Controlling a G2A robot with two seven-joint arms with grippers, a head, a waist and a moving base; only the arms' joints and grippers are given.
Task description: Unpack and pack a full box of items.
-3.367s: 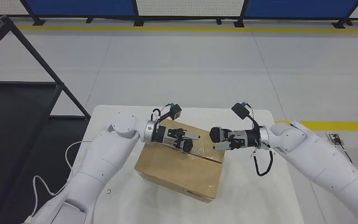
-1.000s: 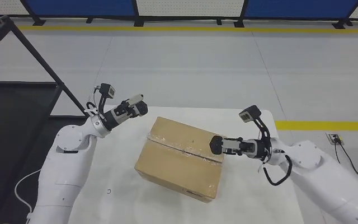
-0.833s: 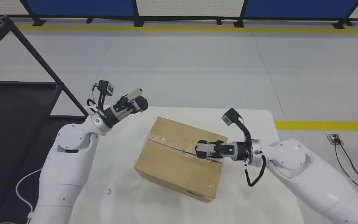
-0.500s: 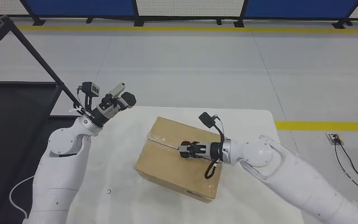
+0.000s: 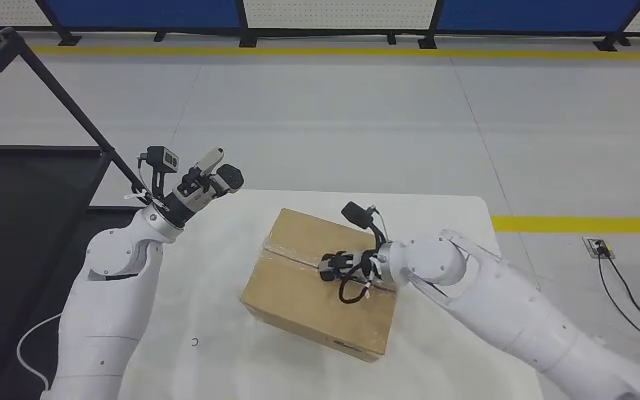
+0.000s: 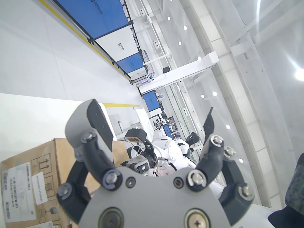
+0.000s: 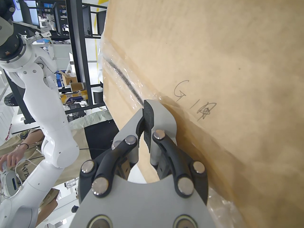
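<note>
A closed brown cardboard box (image 5: 300, 290) sits in the middle of the white table (image 5: 430, 210), its top seam sealed with clear tape (image 7: 123, 77). My right gripper (image 5: 333, 267) lies on the box's top at the taped seam, fingers shut with nothing held between them (image 7: 148, 119). My left gripper (image 5: 222, 172) is raised off the table's far left corner, well away from the box, fingers spread open and empty (image 6: 152, 124). The box's labelled side (image 6: 26, 179) shows in the left wrist view.
A black metal frame (image 5: 60, 110) stands to the left of the table. A person's hand (image 7: 9, 157) appears beyond the left arm in the right wrist view. Bare tabletop lies left and right of the box.
The left arm withdrew from the box top and rose to the far left, its fingers staying open. The right gripper slid leftward along the taped seam to the box's middle.
</note>
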